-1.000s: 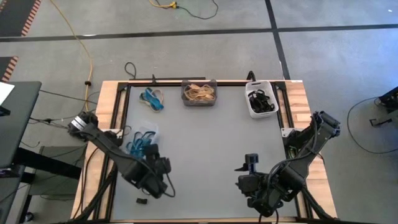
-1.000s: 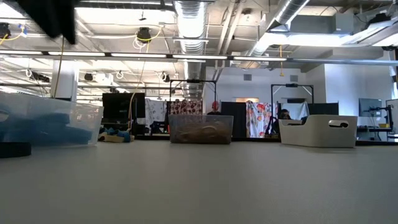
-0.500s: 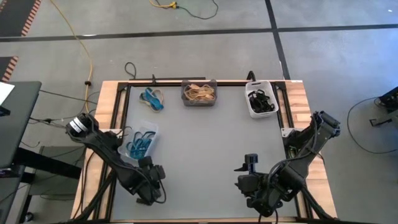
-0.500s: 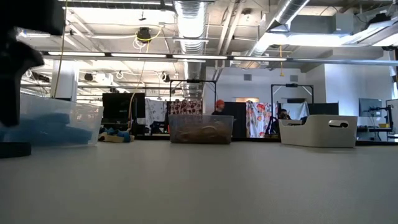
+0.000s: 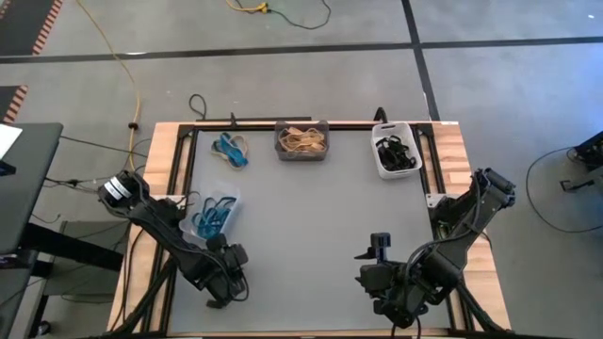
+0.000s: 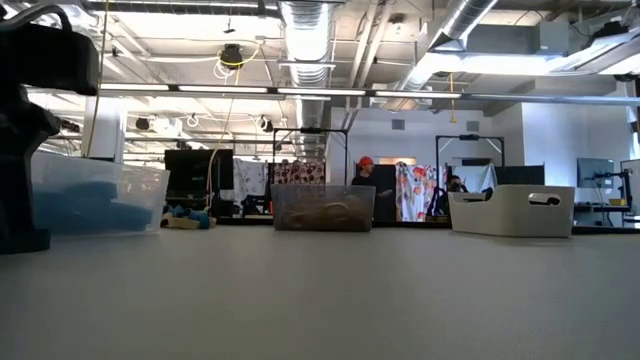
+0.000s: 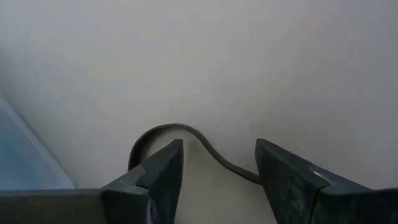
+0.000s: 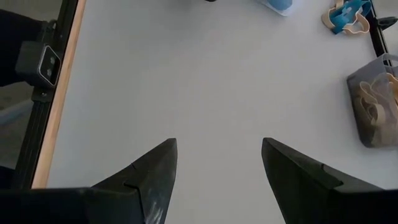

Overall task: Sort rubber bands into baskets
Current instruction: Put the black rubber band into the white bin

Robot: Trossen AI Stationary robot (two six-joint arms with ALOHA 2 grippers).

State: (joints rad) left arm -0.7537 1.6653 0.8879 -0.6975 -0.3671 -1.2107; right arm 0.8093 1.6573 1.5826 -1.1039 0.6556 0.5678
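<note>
Lying between the left gripper's (image 7: 217, 168) spread fingers (image 7: 163, 171), a black rubber band (image 7: 186, 140).

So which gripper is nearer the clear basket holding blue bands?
Left. The left gripper sits just in front of the clear basket; the right gripper is far across the table.

I'm seeing ceiling strip lights (image 6: 300, 92) glaring overhead in the low view, casting even, soft-shadowed brightness across the bench (image 5: 311, 226), while the left hand (image 7: 217, 171) is looming close-up.
</note>
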